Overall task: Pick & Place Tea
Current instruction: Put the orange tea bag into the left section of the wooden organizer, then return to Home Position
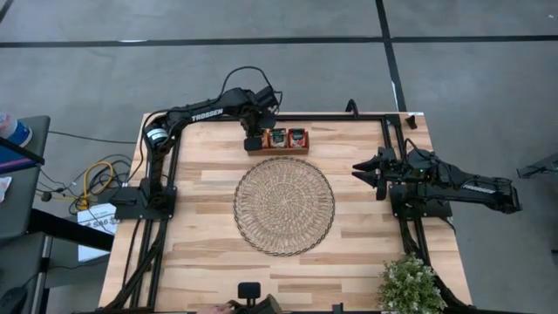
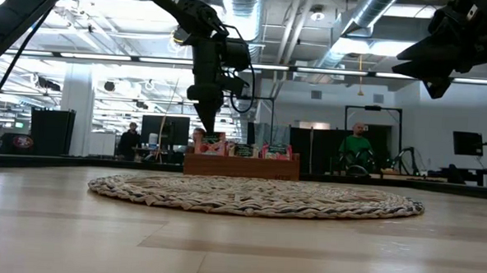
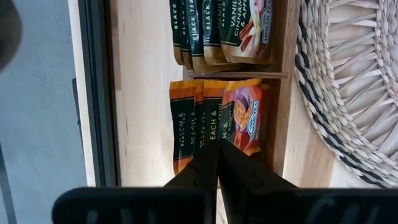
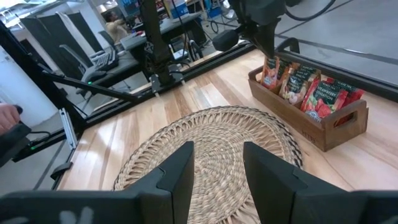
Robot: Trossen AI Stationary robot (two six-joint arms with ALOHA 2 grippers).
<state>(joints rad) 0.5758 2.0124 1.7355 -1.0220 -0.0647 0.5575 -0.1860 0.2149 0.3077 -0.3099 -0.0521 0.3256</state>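
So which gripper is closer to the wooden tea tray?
Left. The left gripper hangs directly over the wooden tea tray's end compartment; the right gripper waits off beside the mat.

A light wooden table (image 1: 200,253) is seen. At its middle a round woven mat (image 1: 284,205) is laid; a brown wooden compartment tray (image 1: 277,149) is set just behind it, and a small potted plant (image 1: 410,285) stands at one corner.

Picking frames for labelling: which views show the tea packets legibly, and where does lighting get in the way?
Left wrist view: tea sachets sharp, print partly legible. Low view: bright ceiling lights leave the left gripper a silhouette. High view: even light, packets too small to read.
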